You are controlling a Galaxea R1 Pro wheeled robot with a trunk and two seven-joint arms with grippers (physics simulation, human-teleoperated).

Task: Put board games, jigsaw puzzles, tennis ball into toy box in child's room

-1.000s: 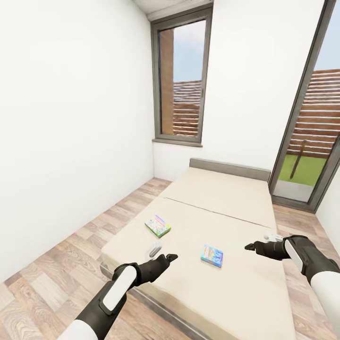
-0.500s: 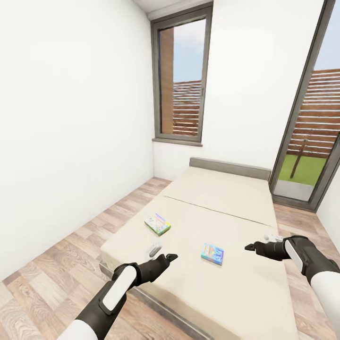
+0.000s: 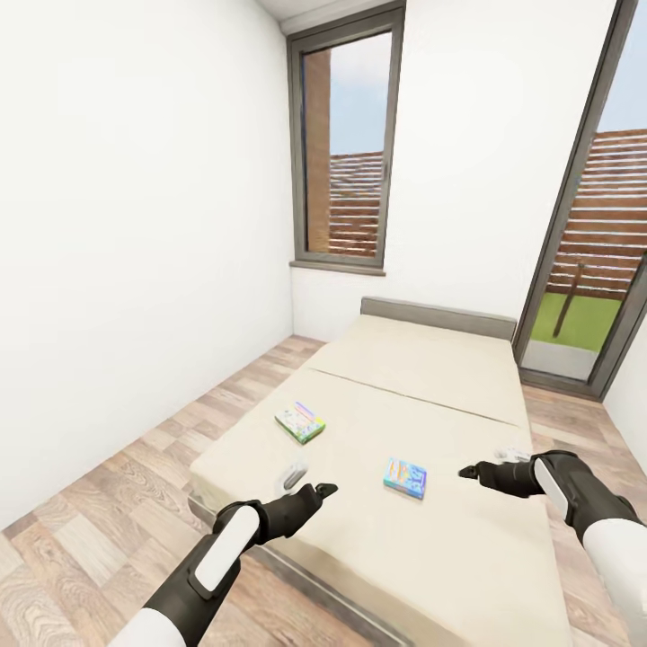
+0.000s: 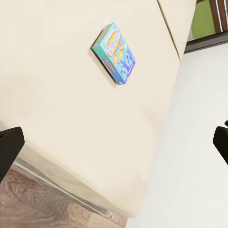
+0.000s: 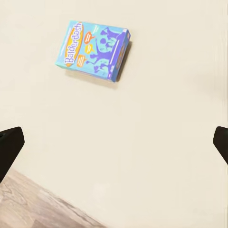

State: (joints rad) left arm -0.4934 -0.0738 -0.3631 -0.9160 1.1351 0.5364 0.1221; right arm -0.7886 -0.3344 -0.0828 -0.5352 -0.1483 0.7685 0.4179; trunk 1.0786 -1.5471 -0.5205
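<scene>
White walls, a tall grey-framed window (image 3: pixel 345 144) and a wood-plank floor (image 3: pixel 108 521) surround the large low beige bed (image 3: pixel 422 539) in the head view. The left gripper (image 3: pixel 316 493) hangs over the bed's near edge, the right gripper (image 3: pixel 476 471) farther along; I cannot tell their spread here. Between them lies the thin blue Balderdash board game box (image 3: pixel 405 477); beyond the left gripper sits the green-edged board game box (image 3: pixel 300 422), with a small white-grey object (image 3: pixel 294 474) nearer.

Left wrist view: dark fingertips (image 4: pixel 10 151) set wide apart, blue box ahead on bare mattress.

Right wrist view: fingertips (image 5: pixel 9 149) parted wide, blue box lying flat ahead, nothing blocking.
</scene>
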